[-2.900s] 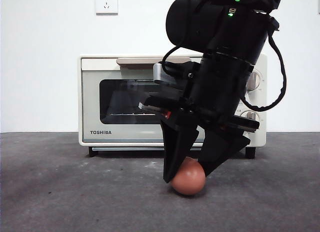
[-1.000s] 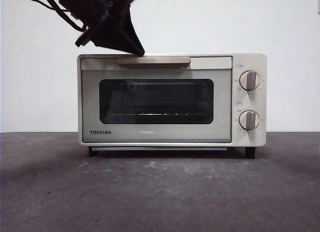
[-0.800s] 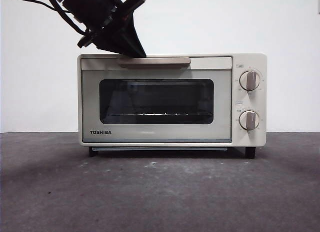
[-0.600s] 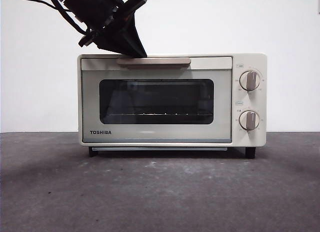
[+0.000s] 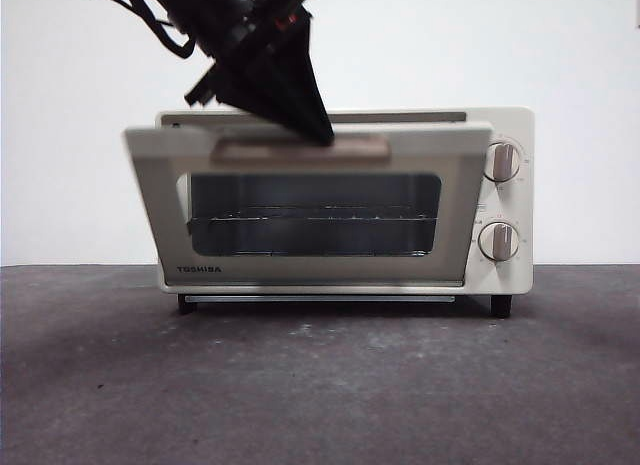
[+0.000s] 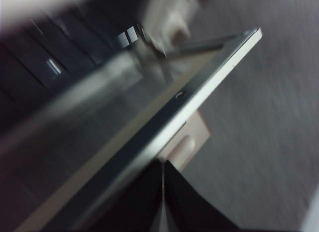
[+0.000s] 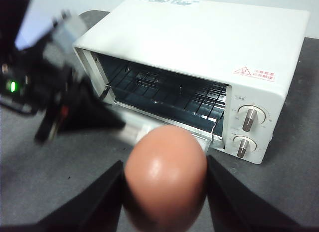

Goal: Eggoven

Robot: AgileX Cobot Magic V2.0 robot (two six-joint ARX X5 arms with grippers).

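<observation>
Left tool [image 5: 322, 137] blurred; egg [image 7: 165, 176] cropped.

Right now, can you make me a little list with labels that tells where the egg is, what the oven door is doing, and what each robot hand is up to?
egg: gripped between the right gripper's jaws, held above and in front of the oven
oven: on the dark table, door partly swung down
rack: bare wires visible inside
left gripper: jaws together, tip on the door's handle
knobs: two, on the oven's side panel
</observation>
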